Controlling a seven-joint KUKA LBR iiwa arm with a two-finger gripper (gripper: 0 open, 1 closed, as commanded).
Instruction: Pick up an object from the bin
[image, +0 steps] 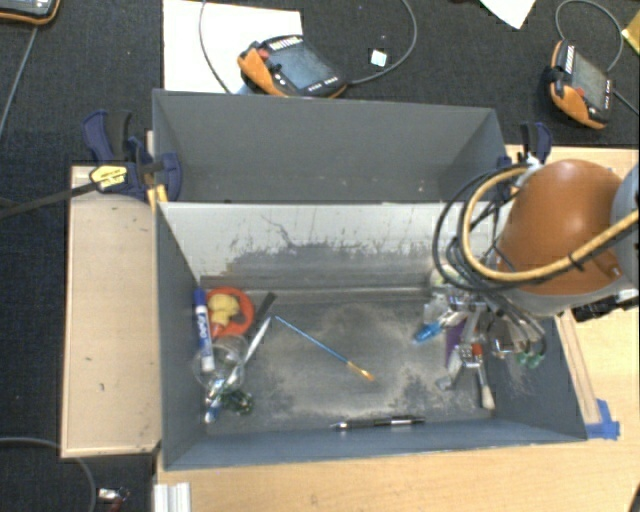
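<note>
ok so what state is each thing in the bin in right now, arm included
gripper: low at the bin's right end, touching none of the things
thin blue brush: lying flat mid-floor, alone
black pen: lying flat along the front wall
blue marker: lying flat at the left end
yellow toy: resting beside the marker
clear plastic piece: lying against the marker

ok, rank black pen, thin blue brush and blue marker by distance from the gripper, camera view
1. black pen, by the front wall, nearest the gripper
2. thin blue brush, mid floor
3. blue marker, far left
</note>
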